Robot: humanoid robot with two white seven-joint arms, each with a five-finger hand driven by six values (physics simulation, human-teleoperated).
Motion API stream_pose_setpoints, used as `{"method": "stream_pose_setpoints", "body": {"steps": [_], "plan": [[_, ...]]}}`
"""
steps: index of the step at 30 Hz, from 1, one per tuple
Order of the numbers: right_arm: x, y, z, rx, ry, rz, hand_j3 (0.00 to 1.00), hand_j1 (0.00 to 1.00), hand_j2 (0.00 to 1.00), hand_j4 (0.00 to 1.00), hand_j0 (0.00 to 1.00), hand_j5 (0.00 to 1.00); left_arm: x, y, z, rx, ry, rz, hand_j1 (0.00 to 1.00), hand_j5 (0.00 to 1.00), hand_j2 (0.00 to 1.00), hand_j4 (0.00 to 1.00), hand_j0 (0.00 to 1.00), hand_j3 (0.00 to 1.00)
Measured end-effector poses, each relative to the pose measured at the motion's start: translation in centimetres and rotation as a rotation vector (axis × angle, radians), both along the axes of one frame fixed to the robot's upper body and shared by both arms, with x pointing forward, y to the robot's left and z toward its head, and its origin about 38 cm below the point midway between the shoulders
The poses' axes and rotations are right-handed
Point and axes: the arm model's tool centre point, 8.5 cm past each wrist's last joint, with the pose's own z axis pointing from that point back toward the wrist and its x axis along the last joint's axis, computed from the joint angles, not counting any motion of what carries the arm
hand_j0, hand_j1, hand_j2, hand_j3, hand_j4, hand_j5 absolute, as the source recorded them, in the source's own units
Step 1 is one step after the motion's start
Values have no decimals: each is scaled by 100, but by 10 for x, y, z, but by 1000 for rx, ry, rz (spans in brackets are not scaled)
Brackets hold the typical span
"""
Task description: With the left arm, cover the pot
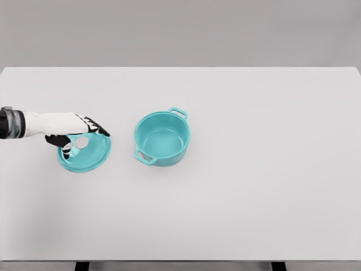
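Head view: I look down on a wide white desk (254, 197) against a plain grey background, with everything I care about sitting in the left half.
Pot: I see the teal pot (162, 139) standing upright a little left of the desk's middle, its mouth uncovered and its inside bare, one loop handle pointing to the far right and the other to the near left.
Lid: I find the teal lid (86, 155) left of the pot, close to it but not touching, a strip of bare desk between them; its pale round knob (82, 143) sits toward the far side of the disc. The lid looks slightly tilted, though I cannot tell whether it rests flat on the desk or is raised off it.
Left hand: my left hand (79, 132) reaches in from the left edge on a white forearm, lying over the far rim of the lid with its black-tipped fingers (97, 129) pointing right toward the pot. The fingers are spread open around the bare knob, thumb below and the others above, so I read it as not yet grasping the lid by the knob.
Right arm: nothing of it shows in this view.
Task state: pot is still uncovered, lid beside it on the left.
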Motion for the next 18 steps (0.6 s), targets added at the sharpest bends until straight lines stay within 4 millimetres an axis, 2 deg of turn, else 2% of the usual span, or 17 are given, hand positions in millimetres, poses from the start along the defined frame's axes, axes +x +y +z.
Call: {"method": "stream_pose_setpoints", "body": {"steps": [6,9,14,18], "plan": [[0,0,0,0,0,0,100,100,100,100,100,100,-2,3,8,24,-19,-17,99,99,99,99,99,99],[0,0,0,0,0,0,100,100,100,100,100,100,-4,3,11,31,-26,-29,86,86,86,86,86,86],[0,0,0,0,0,0,100,100,100,100,100,100,-6,3,12,35,-30,-36,79,79,79,79,79,79],[0,0,0,0,0,0,100,100,100,100,100,100,-7,3,11,35,-28,-36,79,79,79,79,79,79]]}}
